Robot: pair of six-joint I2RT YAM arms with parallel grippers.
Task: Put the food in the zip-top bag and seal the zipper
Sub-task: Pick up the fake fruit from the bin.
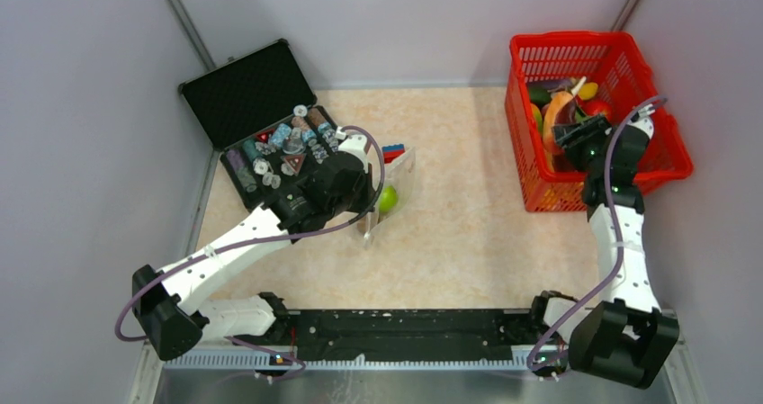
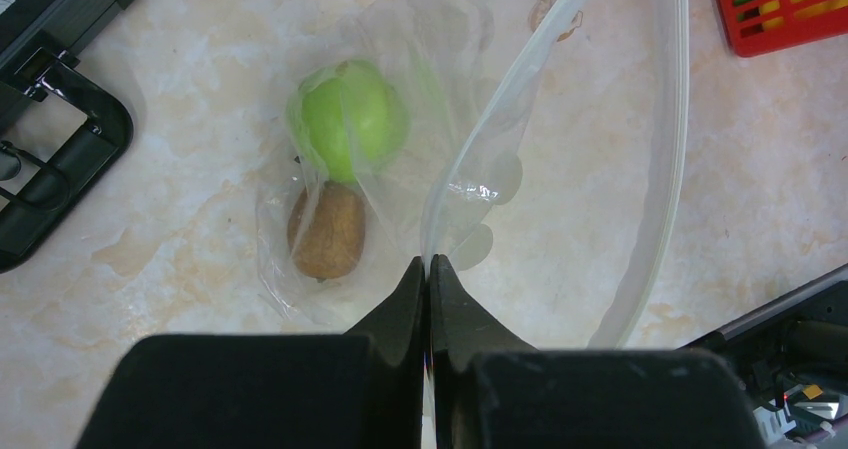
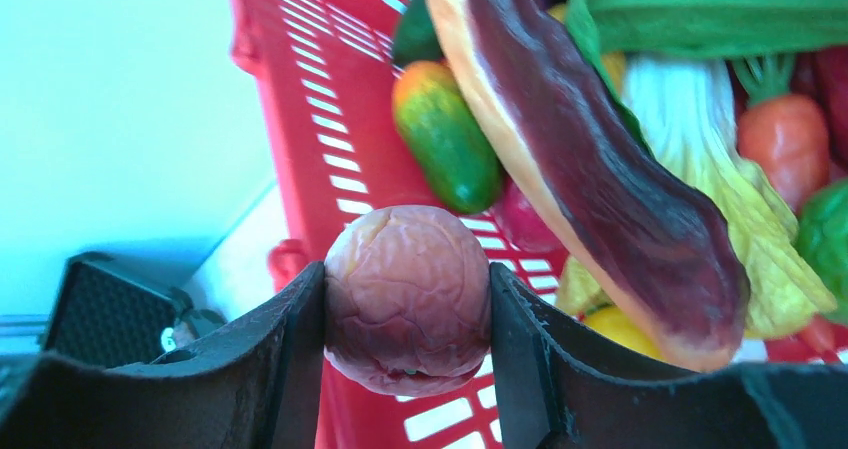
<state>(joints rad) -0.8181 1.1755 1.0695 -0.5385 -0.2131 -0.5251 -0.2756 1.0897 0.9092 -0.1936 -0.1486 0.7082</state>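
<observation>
Wrist cams beat the top view: left gripper (image 2: 428,264) pinches the bag (image 2: 440,39) edge, well apart from the red basket (image 3: 300,89), with green fruit (image 2: 350,119) and brown fruit (image 2: 327,229) inside. Right gripper (image 3: 407,299) clamps a wrinkly purplish ball (image 3: 407,269) over that basket.

**Both my arms are out, and each tool is clamped on something.**

My left arm (image 1: 225,251) runs from its base at the near left corner diagonally forward and inward, well above the worktop (image 1: 468,233), with the wrist bent down near the left-centre. The left tool (image 2: 428,269) has its two fingers pressed flat together, no gap showing, pinching an edge of the bag (image 2: 440,89). My right arm (image 1: 621,242) goes almost straight forward from its base at the near right corner, with the wrist turned inward at the far right side. The right tool (image 3: 406,274) has its fingers spread part-way, each one bearing against a side of a wrinkled fruit (image 3: 407,309) held between them.
</observation>
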